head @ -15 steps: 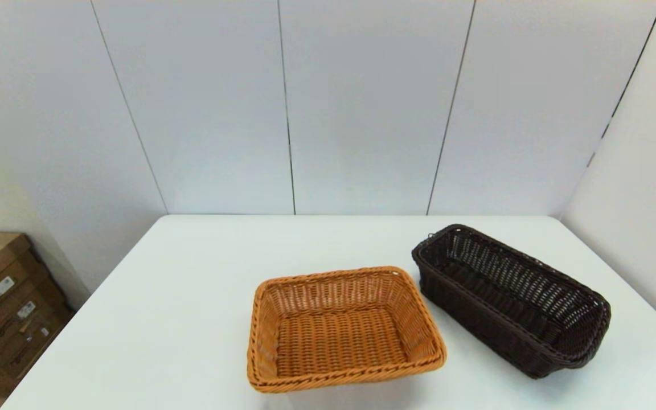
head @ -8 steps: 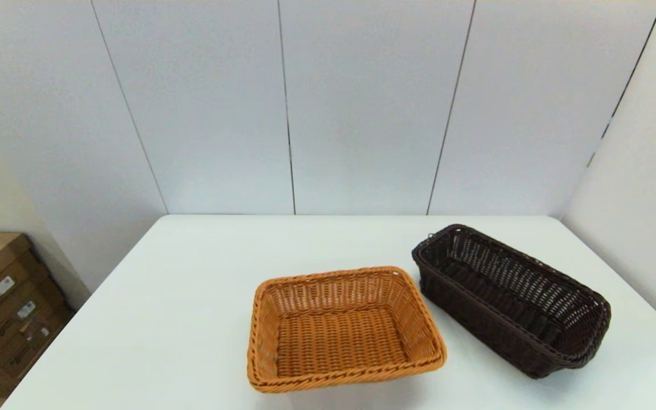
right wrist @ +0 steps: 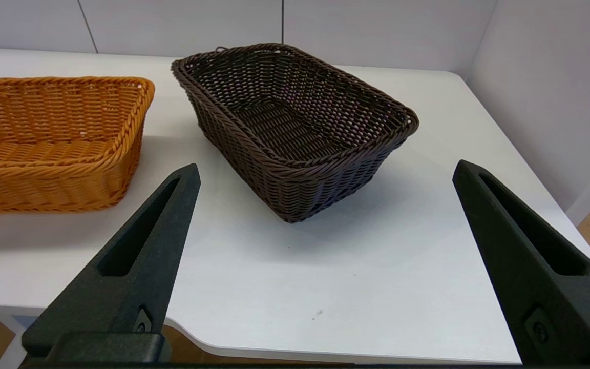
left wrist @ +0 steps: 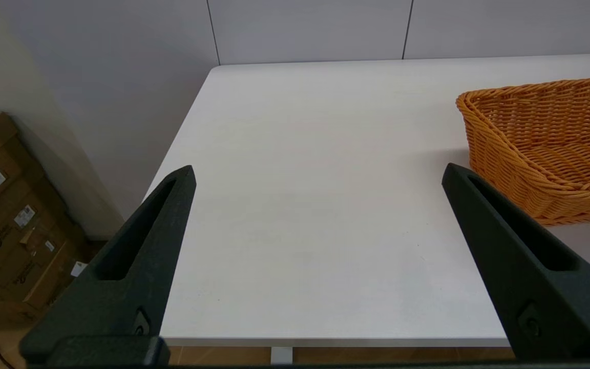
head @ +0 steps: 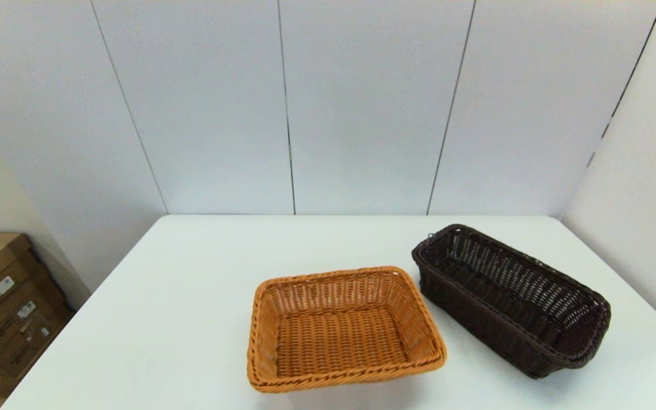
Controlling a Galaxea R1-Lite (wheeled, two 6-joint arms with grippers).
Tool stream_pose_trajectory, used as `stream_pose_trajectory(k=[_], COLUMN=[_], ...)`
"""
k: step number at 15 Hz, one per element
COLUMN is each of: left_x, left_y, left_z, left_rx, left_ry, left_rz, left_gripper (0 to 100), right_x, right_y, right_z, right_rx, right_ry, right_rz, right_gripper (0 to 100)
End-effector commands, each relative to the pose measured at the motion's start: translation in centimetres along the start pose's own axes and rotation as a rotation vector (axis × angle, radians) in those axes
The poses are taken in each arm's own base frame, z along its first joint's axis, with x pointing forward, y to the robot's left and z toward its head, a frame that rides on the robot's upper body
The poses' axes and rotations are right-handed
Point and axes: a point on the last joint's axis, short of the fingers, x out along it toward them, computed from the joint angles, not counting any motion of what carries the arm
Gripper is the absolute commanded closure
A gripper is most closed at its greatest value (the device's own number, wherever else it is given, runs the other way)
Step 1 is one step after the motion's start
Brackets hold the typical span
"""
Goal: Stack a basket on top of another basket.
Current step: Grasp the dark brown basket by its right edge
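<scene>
Overall light: bright, even, diffuse; no hard highlights.
Source: not in view; shadows suggest overhead light.
Shadow, head view: the shallow orange-tan woven wicker basket (head: 344,328) and the deep dark brown open-weave wicker basket (head: 510,296) cast only faint, soft-edged shadows on the white table (head: 180,319).
Shadow, right wrist view: a broader soft grey patch lies beside the dark brown basket (right wrist: 295,128) on the table's surface.
Glare: none on the matte tabletop or the pale grey wall panels (head: 362,102).
Sharpness: weave reads clearly in both wrist views; head view slightly softer.
Distortion: wall seams lean outward toward the head view's edges.
</scene>
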Motion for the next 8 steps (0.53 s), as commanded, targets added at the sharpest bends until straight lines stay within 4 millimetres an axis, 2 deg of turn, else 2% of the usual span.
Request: stream_pose_trajectory(k=[1, 8], left_x=[-0.02, -0.02], left_y=[0.01, 0.01], left_z=[-0.01, -0.01], left_rx=[-0.004, -0.018], left_ry=[-0.002, -0.002], left_rz=[0.003, 0.005], left_gripper=[0, 0], right_x=[0.00, 0.00], right_y=[0.00, 0.00], right_z=[0.00, 0.00], right_rx=[0.002, 0.011], right_ry=[0.000, 0.000], right_rz=[0.000, 0.000], right_gripper=[0, 0])
